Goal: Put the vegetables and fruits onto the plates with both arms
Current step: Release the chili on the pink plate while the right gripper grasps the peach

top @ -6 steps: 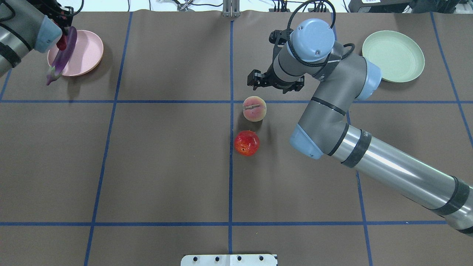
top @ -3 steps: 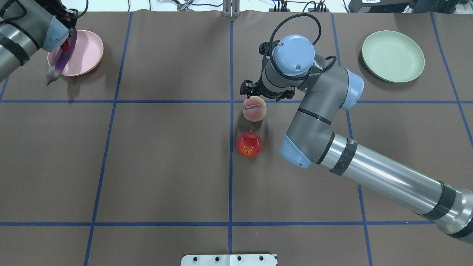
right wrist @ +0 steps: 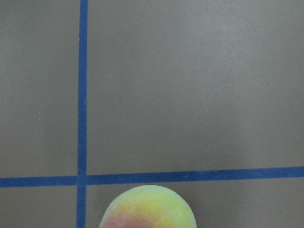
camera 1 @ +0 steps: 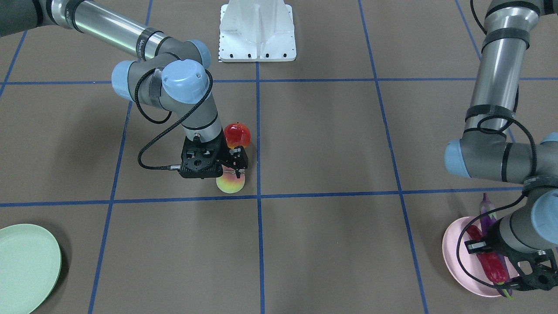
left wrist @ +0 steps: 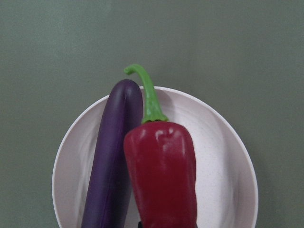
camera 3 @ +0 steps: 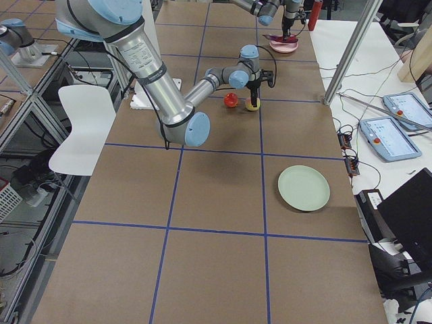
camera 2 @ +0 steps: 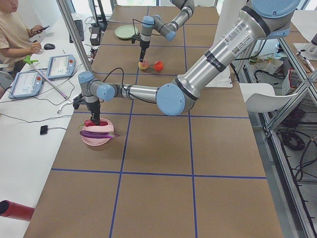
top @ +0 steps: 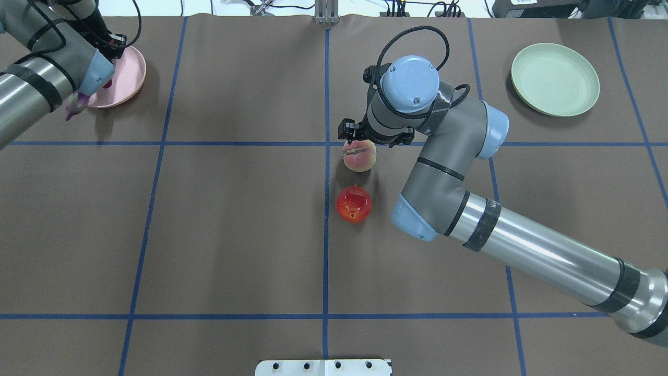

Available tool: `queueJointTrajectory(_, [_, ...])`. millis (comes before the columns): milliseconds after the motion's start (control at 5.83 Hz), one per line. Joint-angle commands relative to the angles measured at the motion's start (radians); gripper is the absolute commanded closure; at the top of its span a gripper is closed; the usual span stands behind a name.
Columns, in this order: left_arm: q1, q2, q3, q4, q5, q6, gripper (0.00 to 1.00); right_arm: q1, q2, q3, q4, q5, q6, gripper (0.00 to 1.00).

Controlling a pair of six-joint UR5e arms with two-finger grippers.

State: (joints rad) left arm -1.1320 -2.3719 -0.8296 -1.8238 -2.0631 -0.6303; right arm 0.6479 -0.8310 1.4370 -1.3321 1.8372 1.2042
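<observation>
My left gripper is shut on the red chili and holds it low over the pink plate. The purple eggplant lies on that plate beside the chili, and its calyx end sticks out over the rim. My right gripper hangs open just above the peach, with its fingers at the peach's top. The red pomegranate-like ball sits right next to the peach, on my side of it. The mint green plate is bare at the far right.
Brown mat with a blue tape grid covers the table. The white pedestal base stands at my edge. An operator sits at a side desk with tablets, off the table.
My right arm has swung left and toward me and come down over the peach. My left arm has come down over the pink plate with the chili. The eggplant has not moved.
</observation>
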Motion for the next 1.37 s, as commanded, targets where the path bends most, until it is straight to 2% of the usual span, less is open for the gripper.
queueJointTrajectory(0, [0.003, 0.002, 0.009, -0.014, 0.005, 0.0, 0.72, -0.008, 0.024, -0.041, 0.007, -0.009, 0.015, 0.0])
queueJointTrajectory(171, [0.004, 0.002, 0.009, -0.014, 0.005, 0.0, 0.56, -0.013, 0.027, -0.067, 0.052, -0.016, 0.02, 0.0])
queueJointTrajectory(343, [0.012, 0.005, 0.006, -0.018, 0.005, 0.0, 0.08, -0.014, 0.029, -0.073, 0.054, -0.016, 0.034, 0.0])
queueJointTrajectory(514, [0.017, 0.008, 0.003, -0.028, 0.005, -0.002, 0.0, -0.019, 0.029, -0.075, 0.054, -0.016, 0.043, 0.0])
queueJointTrajectory(1029, [0.02, 0.019, -0.006, -0.032, 0.005, -0.012, 0.0, -0.031, 0.033, -0.085, 0.054, -0.019, 0.063, 0.01])
queueJointTrajectory(1200, [0.02, 0.019, -0.006, -0.032, 0.005, -0.012, 0.0, -0.036, 0.033, -0.09, 0.054, -0.03, 0.064, 0.05])
